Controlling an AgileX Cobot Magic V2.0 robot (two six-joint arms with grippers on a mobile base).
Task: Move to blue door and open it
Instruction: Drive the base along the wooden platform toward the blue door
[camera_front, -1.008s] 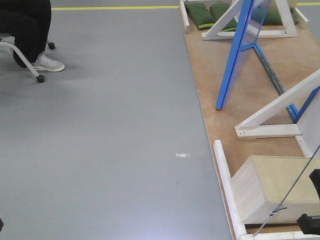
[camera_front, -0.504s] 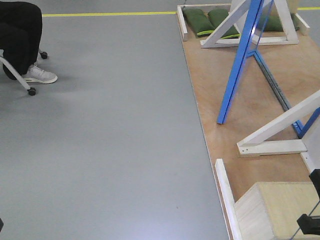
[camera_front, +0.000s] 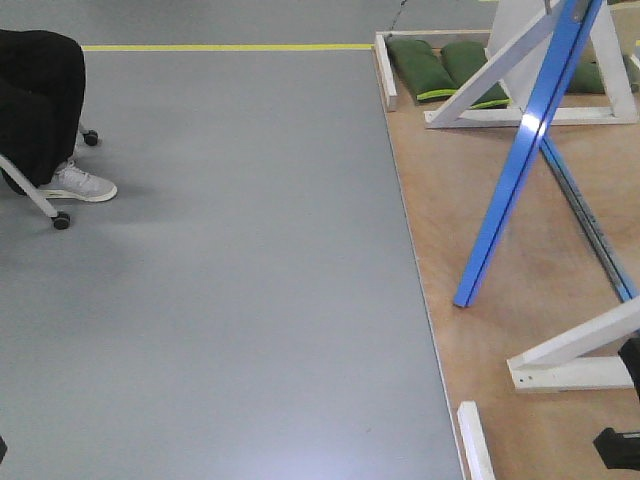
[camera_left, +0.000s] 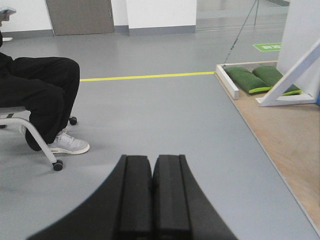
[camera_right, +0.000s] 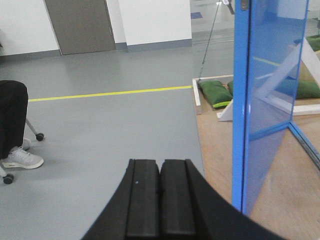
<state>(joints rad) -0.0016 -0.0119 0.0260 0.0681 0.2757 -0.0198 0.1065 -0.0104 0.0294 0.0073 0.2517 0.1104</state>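
Observation:
The blue door stands edge-on on the plywood platform at the right of the front view, its foot near the platform's left side. In the right wrist view its glossy panel rises just right of my right gripper, which is shut with nothing between its pads and hangs over grey floor. My left gripper is also shut and empty, over the floor well left of the platform. The door's lever handle just shows at the top edge of the view.
A seated person on a castered chair is at the far left. A yellow line crosses the floor ahead. Green sandbags and white wooden braces sit at the platform's back; another brace lies lower right.
The door and platform have slid down and to the right in the front view and look nearer. The wooden box at the lower right has dropped out of view. Both grippers stay shut.

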